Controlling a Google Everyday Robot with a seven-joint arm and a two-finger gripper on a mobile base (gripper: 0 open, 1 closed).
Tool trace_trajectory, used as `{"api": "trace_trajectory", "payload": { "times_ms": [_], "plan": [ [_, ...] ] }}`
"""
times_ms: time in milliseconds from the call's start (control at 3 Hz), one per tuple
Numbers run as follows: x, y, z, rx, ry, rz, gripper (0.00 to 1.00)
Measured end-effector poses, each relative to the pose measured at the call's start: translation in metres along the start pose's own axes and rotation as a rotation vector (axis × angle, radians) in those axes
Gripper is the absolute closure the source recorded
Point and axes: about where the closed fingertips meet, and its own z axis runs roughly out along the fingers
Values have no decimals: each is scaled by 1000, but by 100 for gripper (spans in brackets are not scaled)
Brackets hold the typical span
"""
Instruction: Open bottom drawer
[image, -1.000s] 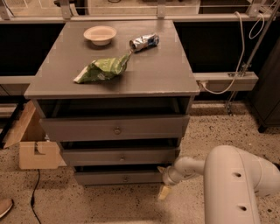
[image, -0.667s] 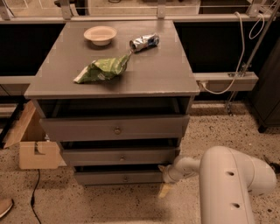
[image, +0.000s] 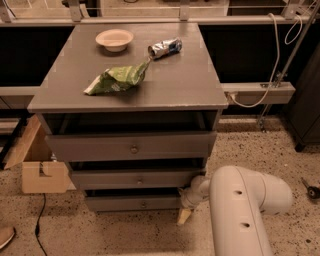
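The grey cabinet (image: 130, 75) has three drawers stacked at its front. The bottom drawer (image: 132, 202) is the narrowest and lowest, with a small round knob (image: 143, 204) at its centre and a dark gap above it. My gripper (image: 184, 215) is low by the floor, at the bottom drawer's right end, beside its lower right corner. My white arm (image: 240, 210) reaches in from the right and hides the floor behind it.
The top drawer (image: 131, 146) and middle drawer (image: 135, 179) sit above. On the cabinet top lie a cream bowl (image: 114, 39), a crushed can (image: 164, 48) and a green chip bag (image: 116, 80). A cardboard box (image: 37, 167) stands on the left floor. Cables (image: 260, 95) hang at the right.
The thick white link of my arm has shifted left, closer to the cabinet. The gripper stays by the bottom drawer's right end. The drawers have not moved.
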Motion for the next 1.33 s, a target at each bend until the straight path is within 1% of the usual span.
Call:
{"api": "trace_trajectory", "payload": {
  "times_ms": [333,667,1000,1333],
  "plan": [
    [-13,-2,0,15,23,-17,15],
    [-22,41,-6,-25,32,-11,46],
    [-24,56,-10,-45,16,-4,69],
    [-25,55,-12,-45,16,-4,92]
  ]
}}
